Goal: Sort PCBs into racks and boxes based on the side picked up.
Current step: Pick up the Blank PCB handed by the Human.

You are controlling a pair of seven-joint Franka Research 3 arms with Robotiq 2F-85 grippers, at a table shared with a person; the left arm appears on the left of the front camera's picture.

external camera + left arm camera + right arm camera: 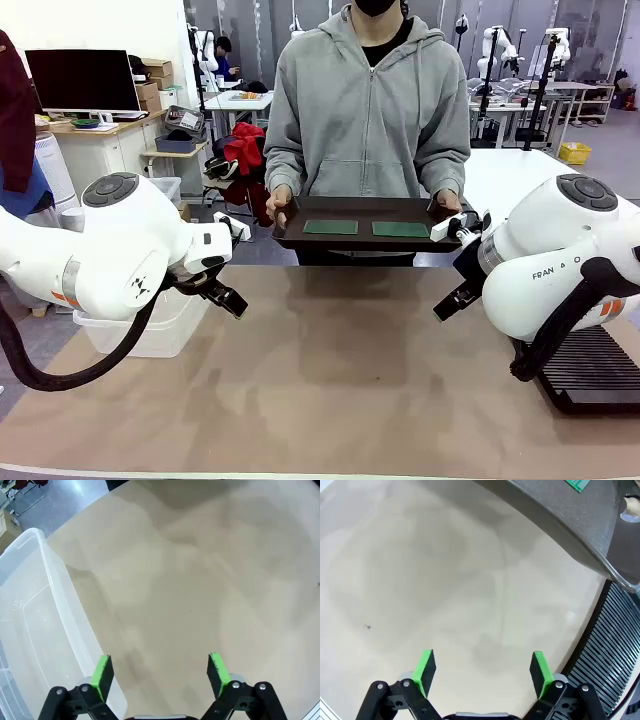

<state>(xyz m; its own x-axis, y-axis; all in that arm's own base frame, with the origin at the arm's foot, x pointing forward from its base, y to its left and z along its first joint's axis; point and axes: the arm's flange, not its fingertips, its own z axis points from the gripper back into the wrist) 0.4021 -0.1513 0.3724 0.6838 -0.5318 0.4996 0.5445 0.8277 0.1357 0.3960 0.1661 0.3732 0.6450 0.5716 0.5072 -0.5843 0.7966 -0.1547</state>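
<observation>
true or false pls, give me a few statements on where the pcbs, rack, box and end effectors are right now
1. Both PCBs lie on the tray that the person holds. True.
2. The left end effector is shut on a PCB. False: it is open and empty, above the bare table.
3. The rack lies on the robot's right side. True.
4. One PCB is already in the box. False: both are on the tray.

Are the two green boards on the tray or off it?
On it. Both PCBs lie flat, side by side, on the dark tray, which the person holds at both ends.
</observation>
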